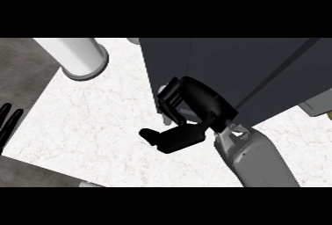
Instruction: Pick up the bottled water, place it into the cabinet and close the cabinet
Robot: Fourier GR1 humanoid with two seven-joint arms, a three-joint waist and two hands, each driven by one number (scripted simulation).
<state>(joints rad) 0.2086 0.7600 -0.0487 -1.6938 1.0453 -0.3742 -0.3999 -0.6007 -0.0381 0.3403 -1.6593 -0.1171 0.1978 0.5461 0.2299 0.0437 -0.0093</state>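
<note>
At the lower right, the grey right forearm (259, 160) comes in over the white marbled desk (97, 127) and ends in the right hand (198, 103), which lies against the front of the cabinet. Its fingers (170, 99) are curled, with the thumb (172, 139) bent below them over the desk. Between them only pale slivers show, which seem to be the bottled water (168, 117); the hand hides the rest, so the bottle sits in the hand, right at the cabinet's near face. At the left edge, the left hand (8, 121) rests with straight fingers pointing up, well apart from everything else. Farther back, the dark grey cabinet (259, 66) fills the upper right; its inside is not visible, and whether its door stands ajar cannot be told. Just beside its right flank, a grey-beige thing (318, 105) is cut by the edge. Far left stands a white cylinder (81, 55), upright, near the cabinet's corner but apart from it.
</note>
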